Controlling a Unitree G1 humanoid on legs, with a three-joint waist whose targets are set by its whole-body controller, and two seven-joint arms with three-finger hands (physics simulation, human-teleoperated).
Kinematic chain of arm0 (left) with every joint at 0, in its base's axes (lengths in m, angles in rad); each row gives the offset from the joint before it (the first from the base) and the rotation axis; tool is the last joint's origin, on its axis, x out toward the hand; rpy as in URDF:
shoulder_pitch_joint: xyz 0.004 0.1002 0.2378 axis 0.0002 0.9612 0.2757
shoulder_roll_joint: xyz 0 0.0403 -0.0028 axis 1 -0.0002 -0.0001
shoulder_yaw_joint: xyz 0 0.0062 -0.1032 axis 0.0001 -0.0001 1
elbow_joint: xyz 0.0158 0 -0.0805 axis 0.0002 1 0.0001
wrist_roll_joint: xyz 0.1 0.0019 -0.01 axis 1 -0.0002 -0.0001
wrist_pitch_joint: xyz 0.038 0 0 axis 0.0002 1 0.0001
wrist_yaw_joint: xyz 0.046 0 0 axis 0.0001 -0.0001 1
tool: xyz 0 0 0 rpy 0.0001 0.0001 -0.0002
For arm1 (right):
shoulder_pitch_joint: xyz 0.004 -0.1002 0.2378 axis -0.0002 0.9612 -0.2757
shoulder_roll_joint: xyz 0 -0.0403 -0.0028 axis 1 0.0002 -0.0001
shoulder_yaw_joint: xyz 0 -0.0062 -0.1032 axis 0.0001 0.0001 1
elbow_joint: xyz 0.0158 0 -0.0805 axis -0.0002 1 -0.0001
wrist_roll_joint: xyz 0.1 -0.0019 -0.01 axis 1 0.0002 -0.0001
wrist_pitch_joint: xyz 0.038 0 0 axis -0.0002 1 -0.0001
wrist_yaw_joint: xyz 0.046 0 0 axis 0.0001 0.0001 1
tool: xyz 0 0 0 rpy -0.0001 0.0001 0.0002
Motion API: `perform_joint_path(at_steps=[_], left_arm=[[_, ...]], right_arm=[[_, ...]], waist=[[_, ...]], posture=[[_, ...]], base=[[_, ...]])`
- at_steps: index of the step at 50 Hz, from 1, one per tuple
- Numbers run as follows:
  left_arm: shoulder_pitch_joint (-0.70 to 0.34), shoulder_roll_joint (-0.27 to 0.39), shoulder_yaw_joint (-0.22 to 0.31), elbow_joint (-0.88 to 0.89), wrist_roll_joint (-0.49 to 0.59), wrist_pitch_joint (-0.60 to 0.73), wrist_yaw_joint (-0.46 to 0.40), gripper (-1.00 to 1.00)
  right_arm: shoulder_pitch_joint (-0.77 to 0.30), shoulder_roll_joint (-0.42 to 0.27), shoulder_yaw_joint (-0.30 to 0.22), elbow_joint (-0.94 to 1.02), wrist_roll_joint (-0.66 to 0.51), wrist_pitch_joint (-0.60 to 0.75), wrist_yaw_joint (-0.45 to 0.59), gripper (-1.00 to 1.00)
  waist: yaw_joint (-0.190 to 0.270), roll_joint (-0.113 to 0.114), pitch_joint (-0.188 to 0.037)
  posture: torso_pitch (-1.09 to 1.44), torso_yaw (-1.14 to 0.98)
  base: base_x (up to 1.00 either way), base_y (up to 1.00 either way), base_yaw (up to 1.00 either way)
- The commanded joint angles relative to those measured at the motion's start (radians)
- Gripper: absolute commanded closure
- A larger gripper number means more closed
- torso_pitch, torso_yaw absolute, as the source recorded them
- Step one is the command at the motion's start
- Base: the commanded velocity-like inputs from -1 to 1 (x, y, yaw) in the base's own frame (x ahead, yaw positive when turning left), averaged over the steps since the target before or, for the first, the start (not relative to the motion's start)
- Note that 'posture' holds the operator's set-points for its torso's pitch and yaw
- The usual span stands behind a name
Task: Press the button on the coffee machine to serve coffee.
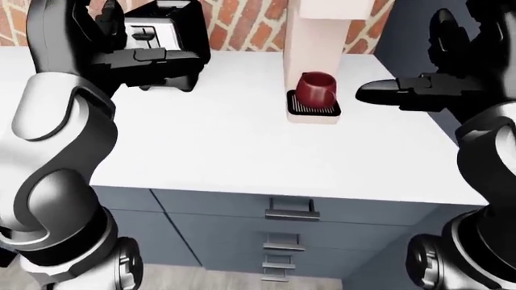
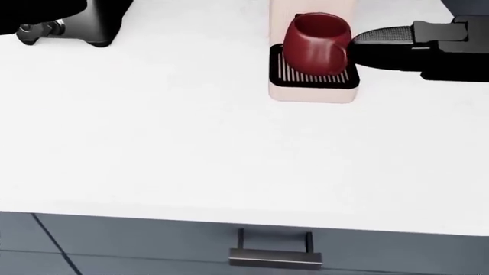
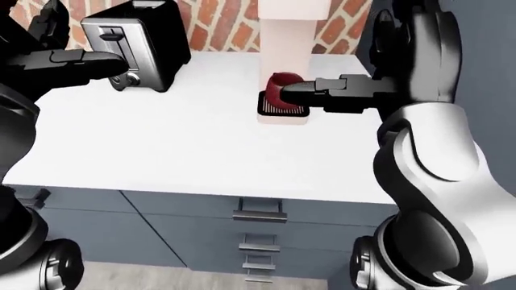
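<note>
A pale pink coffee machine (image 1: 322, 24) stands against the brick wall at the top middle of the left-eye view; its top is cut off and no button shows. A red mug (image 1: 316, 89) sits on its black drip grate (image 2: 315, 77). My right hand (image 1: 387, 92) is open, fingers stretched forward and thumb pointing left, just right of the mug and apart from it. My left hand (image 1: 153, 57) is open and raised over the counter's left part, in front of the toaster.
A black and silver toaster (image 3: 135, 42) stands at the counter's upper left. The white countertop (image 1: 242, 145) has grey drawers with metal handles (image 1: 290, 210) below. A grey wall panel rises at the right.
</note>
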Motion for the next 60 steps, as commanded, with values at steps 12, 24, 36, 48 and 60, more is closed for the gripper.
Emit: perform_joint_path(at_steps=[12,24,36,48,60], left_arm=[[-0.024,0.004,0.003,-0.011,0.029,-0.04,-0.015,-1.0],[-0.029,0.005,0.012,-0.011,0.032,-0.04,-0.014,-1.0],[-0.033,0.016,0.018,-0.011,0.022,-0.039,-0.009,-1.0],[-0.033,0.016,0.011,-0.014,0.024,-0.038,-0.006,-1.0],[-0.036,0.013,0.011,-0.015,0.031,-0.035,-0.01,-1.0]], right_arm=[[-0.018,-0.008,-0.012,-0.006,-0.014,-0.043,0.008,-1.0],[-0.021,-0.011,-0.011,-0.013,-0.013,-0.045,0.013,-1.0],[-0.025,-0.01,-0.005,-0.007,-0.022,-0.046,0.003,-1.0],[-0.039,-0.011,-0.007,-0.014,-0.021,-0.031,-0.006,-1.0],[-0.039,-0.008,-0.013,-0.01,-0.018,-0.04,-0.009,-1.0]], waist=[[-0.002,0.003,-0.036],[-0.016,-0.005,0.0],[-0.007,-0.029,-0.014],[0.001,0.028,0.008],[-0.016,0.044,-0.032]], posture=[[-0.04,0.0],[-0.04,0.0],[-0.04,0.0],[-0.04,0.0],[-0.04,0.0]], base=[[0.0,0.0,0.0],[0.2,0.0,0.0],[0.27,0.0,0.0],[0.11,0.0,0.0],[0.05,-0.04,0.0]])
